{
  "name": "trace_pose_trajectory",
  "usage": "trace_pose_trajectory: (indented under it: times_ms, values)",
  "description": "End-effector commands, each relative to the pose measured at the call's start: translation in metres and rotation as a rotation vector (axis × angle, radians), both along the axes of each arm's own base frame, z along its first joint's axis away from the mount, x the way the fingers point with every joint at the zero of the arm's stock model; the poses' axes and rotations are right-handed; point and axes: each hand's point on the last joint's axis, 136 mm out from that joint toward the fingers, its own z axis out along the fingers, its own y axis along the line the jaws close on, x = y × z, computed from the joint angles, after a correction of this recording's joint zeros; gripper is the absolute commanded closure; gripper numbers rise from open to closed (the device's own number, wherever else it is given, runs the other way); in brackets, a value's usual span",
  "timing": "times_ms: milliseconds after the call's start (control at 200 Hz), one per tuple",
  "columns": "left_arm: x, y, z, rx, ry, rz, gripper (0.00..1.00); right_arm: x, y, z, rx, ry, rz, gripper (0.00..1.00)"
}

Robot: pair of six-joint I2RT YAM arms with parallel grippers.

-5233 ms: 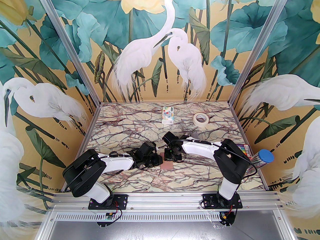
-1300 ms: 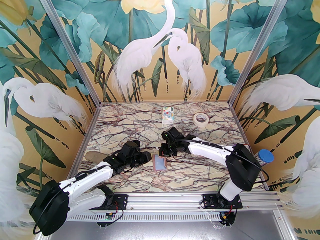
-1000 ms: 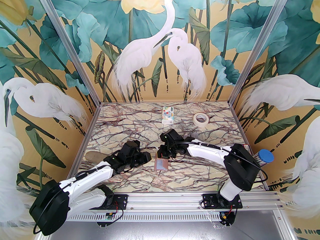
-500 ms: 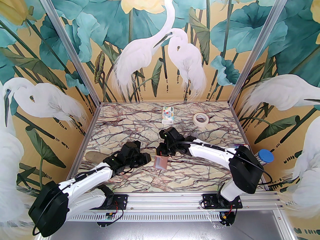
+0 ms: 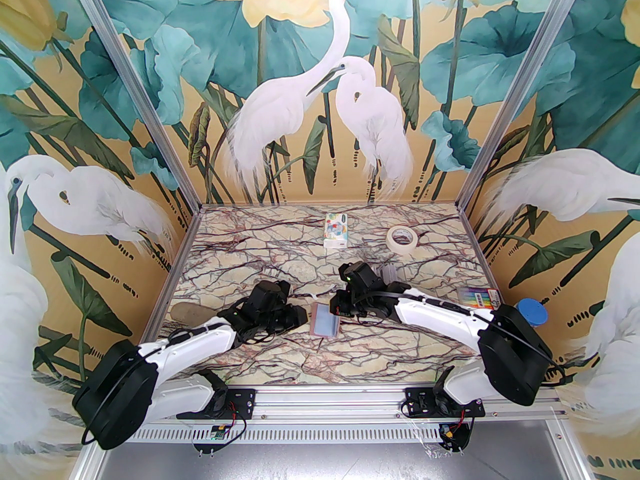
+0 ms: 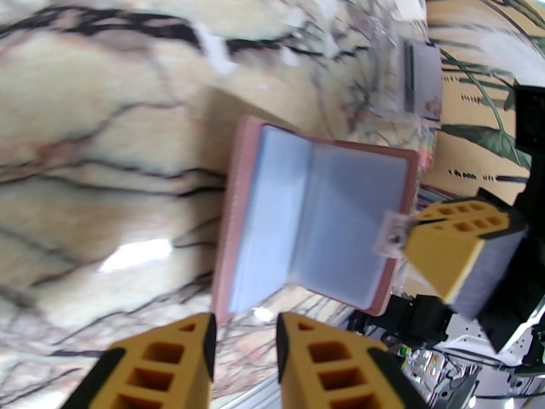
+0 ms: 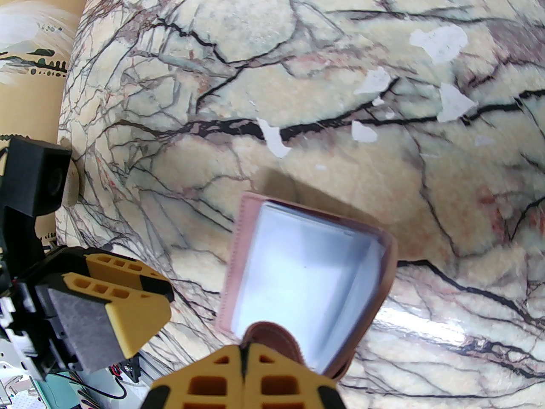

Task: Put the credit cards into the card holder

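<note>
Pink card holder [image 5: 325,319] open; low-stretched right pincer [image 7: 244,349] pinches its flap [image 7: 272,338].

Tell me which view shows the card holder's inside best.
Left wrist: the card holder is open, both pale blue pages facing the camera. Right wrist shows it foreshortened, its tab pinched by the right gripper; top view shows it small.
</note>
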Motion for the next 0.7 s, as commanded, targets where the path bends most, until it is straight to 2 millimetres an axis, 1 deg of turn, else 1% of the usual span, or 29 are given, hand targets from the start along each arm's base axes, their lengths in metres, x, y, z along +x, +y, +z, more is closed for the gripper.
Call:
trace_pose_trajectory:
  times_ms: [0,135,165,255,315,420,525,615,695]
  values:
    - [0.006,-0.029,0.022,-0.079,-0.054,-0.078,0.71,0.005,-0.012,0.009,-0.001,-0.038,-0.031,1.00]
    - [0.009,-0.054,0.026,-0.091,-0.069,-0.141,0.71,0.003,-0.019,0.009,0.005,-0.033,-0.040,1.00]
    - [0.009,-0.059,0.024,-0.089,-0.067,-0.152,0.72,0.003,-0.020,0.010,0.006,-0.034,-0.041,1.00]
    - [0.015,-0.066,0.011,-0.069,-0.031,-0.154,0.76,0.002,-0.021,0.013,0.012,-0.042,-0.044,1.00]
    - [0.017,-0.065,0.000,-0.048,-0.014,-0.142,0.76,0.001,-0.023,0.014,0.013,-0.046,-0.047,1.00]
    - [0.021,-0.059,-0.021,0.014,0.015,-0.107,0.80,0.000,-0.025,0.017,0.014,-0.050,-0.047,1.00]
    - [0.020,-0.053,-0.044,0.062,0.062,-0.084,0.83,-0.002,-0.024,0.021,0.029,-0.050,-0.038,1.00]
    - [0.017,-0.048,-0.056,0.088,0.085,-0.065,0.86,-0.004,-0.019,0.029,0.062,-0.051,-0.020,1.00]
    - [0.016,-0.042,-0.062,0.105,0.090,-0.045,0.87,-0.004,-0.012,0.038,0.103,-0.062,0.003,1.00]
